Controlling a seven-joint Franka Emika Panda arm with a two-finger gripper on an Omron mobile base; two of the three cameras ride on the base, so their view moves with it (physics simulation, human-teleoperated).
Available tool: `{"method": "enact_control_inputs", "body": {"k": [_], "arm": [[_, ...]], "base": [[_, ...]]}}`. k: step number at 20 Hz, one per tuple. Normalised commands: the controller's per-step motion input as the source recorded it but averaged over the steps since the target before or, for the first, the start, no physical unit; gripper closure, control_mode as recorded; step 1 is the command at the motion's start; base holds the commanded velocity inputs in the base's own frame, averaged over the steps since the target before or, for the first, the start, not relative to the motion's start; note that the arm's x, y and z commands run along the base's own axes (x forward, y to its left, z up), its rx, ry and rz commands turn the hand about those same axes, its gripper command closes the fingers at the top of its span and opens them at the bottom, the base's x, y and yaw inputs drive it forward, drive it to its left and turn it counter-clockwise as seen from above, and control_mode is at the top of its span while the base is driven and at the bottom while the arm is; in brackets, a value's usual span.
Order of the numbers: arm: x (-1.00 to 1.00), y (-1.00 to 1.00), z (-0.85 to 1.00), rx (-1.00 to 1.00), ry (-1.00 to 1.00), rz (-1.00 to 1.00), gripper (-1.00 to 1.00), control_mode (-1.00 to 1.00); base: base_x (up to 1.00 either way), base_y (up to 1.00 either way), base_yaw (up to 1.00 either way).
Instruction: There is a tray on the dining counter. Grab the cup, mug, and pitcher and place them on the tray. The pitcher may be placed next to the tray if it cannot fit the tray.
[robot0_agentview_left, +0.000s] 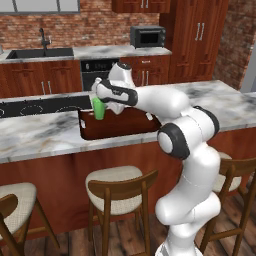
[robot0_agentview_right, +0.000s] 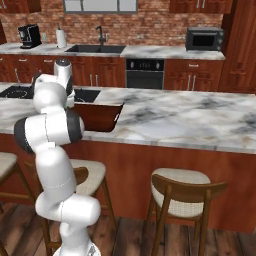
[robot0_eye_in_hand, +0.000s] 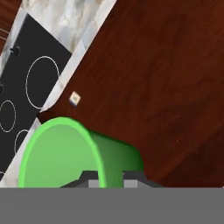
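Fingers (robot0_eye_in_hand: 106, 178) pinch cup (robot0_agentview_left: 99, 108) rim above tray (robot0_agentview_left: 120, 127).

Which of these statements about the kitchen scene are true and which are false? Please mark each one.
1. The gripper holds the green cup. True.
2. The cup is over the wooden tray. True.
3. The tray lies on the floor beside the stools. False: it lies on the marble dining counter.
4. A maroon mug already stands in the tray. False: the part of the tray in view holds no mug.
5. A microwave stands on the back counter. True.
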Motion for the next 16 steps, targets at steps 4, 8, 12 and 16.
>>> {"method": "enact_control_inputs", "body": {"k": [4,8,12,16], "arm": [[0.29,0.1,-0.17,0.0,0.0,0.0,1.0,-1.0],[0.32,0.03,-0.2,0.0,0.0,0.0,1.0,-1.0],[0.28,0.03,-0.21,0.0,0.0,0.0,1.0,-1.0],[0.21,0.04,-0.18,0.0,0.0,0.0,1.0,-1.0]], "base": [[0.0,0.0,0.0],[0.0,0.0,0.0],[0.0,0.0,0.0],[0.0,0.0,0.0]]}}
